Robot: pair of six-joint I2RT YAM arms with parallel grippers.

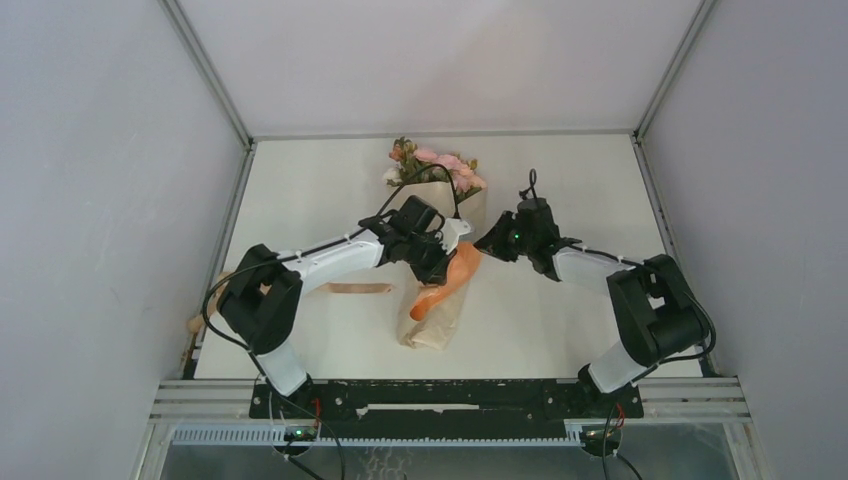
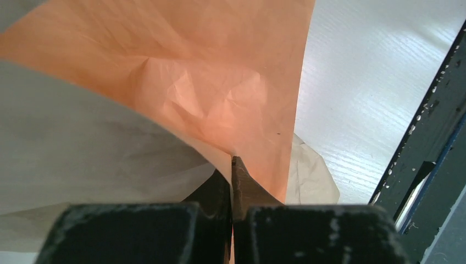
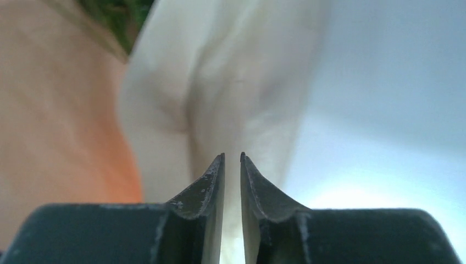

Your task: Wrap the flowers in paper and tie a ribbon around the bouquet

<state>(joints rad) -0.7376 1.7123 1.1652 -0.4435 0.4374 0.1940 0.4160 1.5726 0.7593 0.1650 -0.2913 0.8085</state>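
The flowers (image 1: 440, 165), pink blooms with green leaves, lie at the back middle of the table, their stems rolled inside the paper (image 1: 437, 318). The paper runs down towards me, beige outside and orange on the inner face (image 2: 209, 82). My left gripper (image 1: 443, 268) (image 2: 232, 159) is shut on an edge of the paper, holding that flap over the bundle. My right gripper (image 1: 488, 243) (image 3: 232, 155) is at the bundle's right side with its jaws a narrow gap apart and nothing between them; pale paper (image 3: 231, 82) lies just ahead. The ribbon (image 1: 355, 288) lies flat on the table left of the bundle.
A bit of green foliage (image 3: 118, 14) shows at the top of the right wrist view. The table's dark front rail (image 2: 423, 143) runs down the right edge of the left wrist view. Grey walls close the table in on three sides.
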